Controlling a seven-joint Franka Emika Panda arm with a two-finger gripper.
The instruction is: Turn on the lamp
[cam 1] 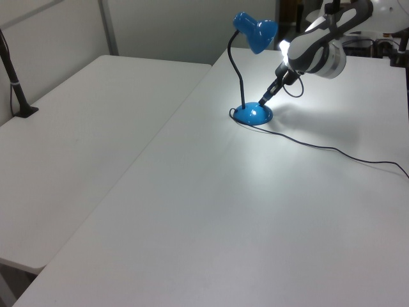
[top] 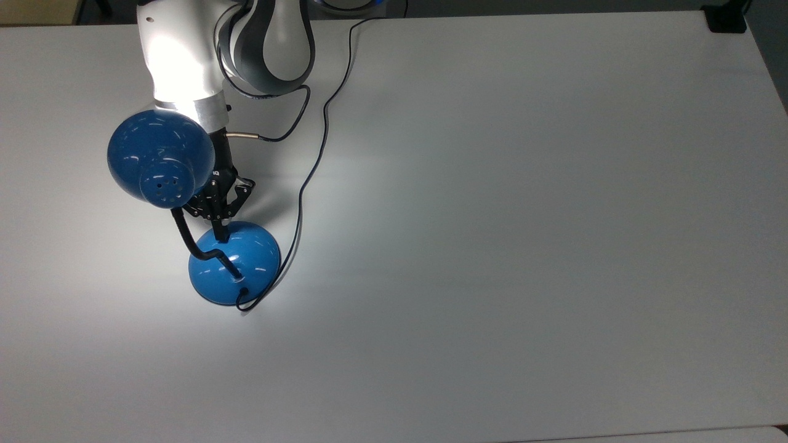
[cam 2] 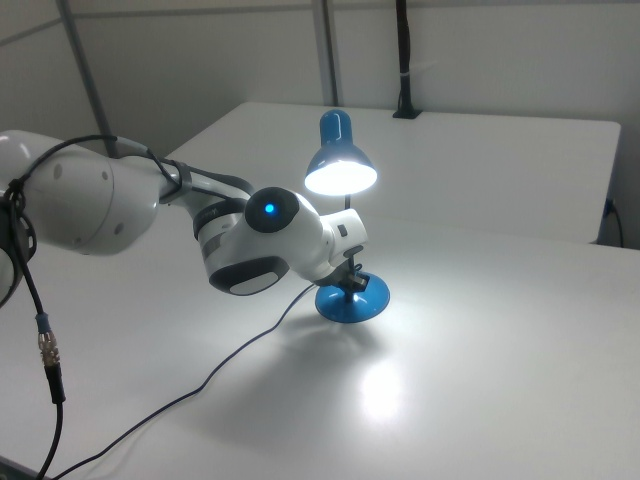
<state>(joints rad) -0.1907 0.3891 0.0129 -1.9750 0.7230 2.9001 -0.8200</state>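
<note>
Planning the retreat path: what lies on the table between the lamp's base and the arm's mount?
In the top view, the lamp's own black cord snakes over that stretch of white table; otherwise the surface is bare. The end effector sits at the base.

The arm point(top: 184, 55) reached down from 12 o'clock in the top view, its white wrist point(cam 1: 314, 50) angled steeply toward the table. The gripper point(top: 219, 232) pointed to about 6 o'clock, black fingers point(top: 218, 229) drawn together into a single narrow tip. In the right view the gripper point(cam 2: 352, 286) hung below the rounded wrist.
</note>
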